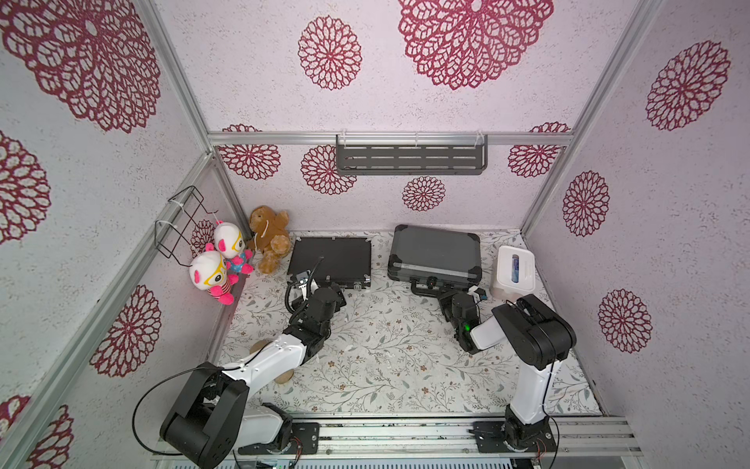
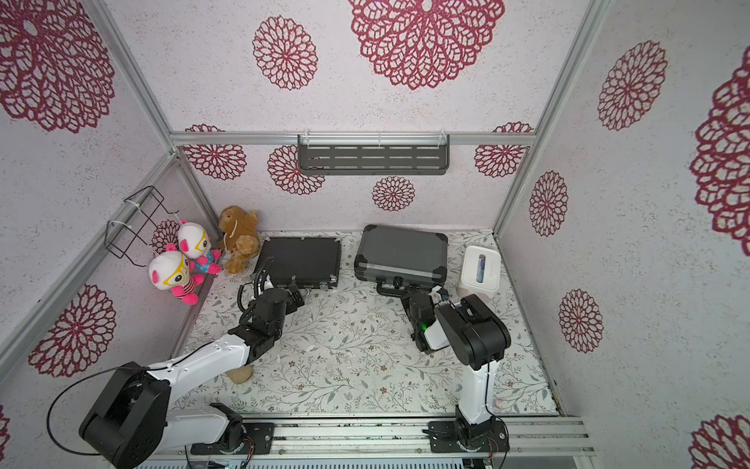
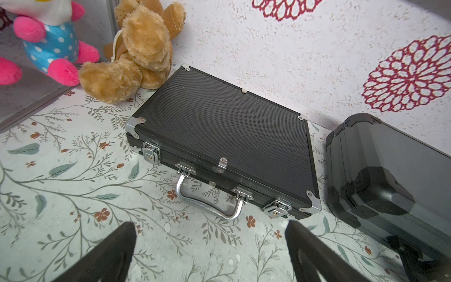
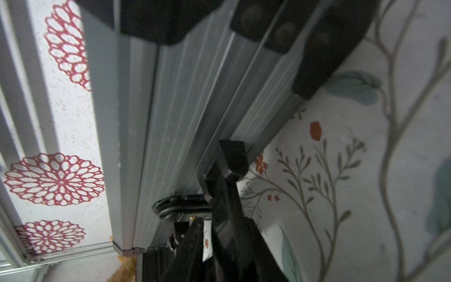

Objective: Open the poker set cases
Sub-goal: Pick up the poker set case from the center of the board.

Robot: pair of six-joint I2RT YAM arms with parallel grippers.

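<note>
Neither lid is up yet: the black case [image 1: 328, 256] and grey case [image 1: 434, 251] lie shut, side by side at the back of the desk [image 1: 385, 357]. The left gripper [image 3: 210, 225] hangs spread just before the black case. The right gripper [image 4: 207, 219] is narrowed at the grey case's front, but I cannot tell whether it pinches anything.

Left arm [image 1: 280, 357] extends low and forward with left gripper [image 3: 210, 223] jaws fully apart; right arm [image 1: 531, 377] stands upright, elbow folded, right gripper [image 4: 207, 219] jaws nearly together, a narrow gap between.
</note>
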